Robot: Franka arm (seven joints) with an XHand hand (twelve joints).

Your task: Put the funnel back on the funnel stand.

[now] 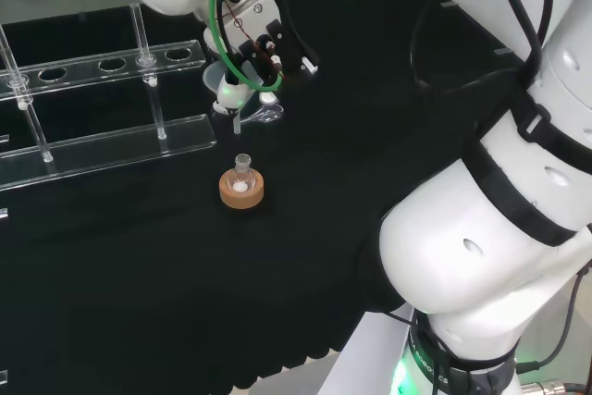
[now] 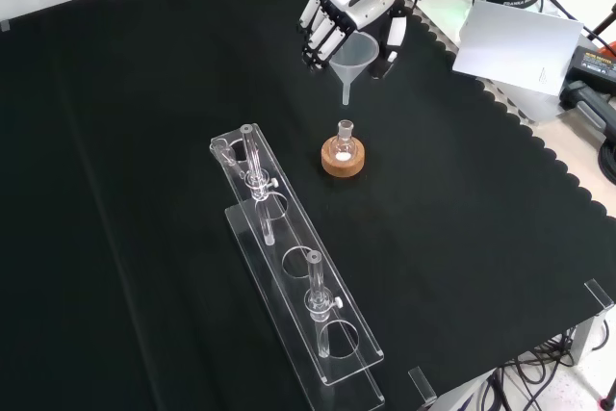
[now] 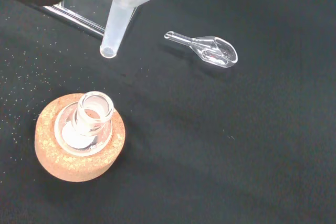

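On the black-clothed desk [image 2: 144, 141], the hand [image 2: 337, 7] has its fingers [image 2: 318, 36] curled round the funnel [image 2: 353, 55], held above the flask [image 2: 344, 132]; the funnel stand [image 2: 289, 267] waits, its holes unfilled, so placement remains.

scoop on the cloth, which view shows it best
The wrist view: the scoop lies close and whole, clear bowl and handle plain. The head view shows a faint glint below the hand. The front view hardly shows it.
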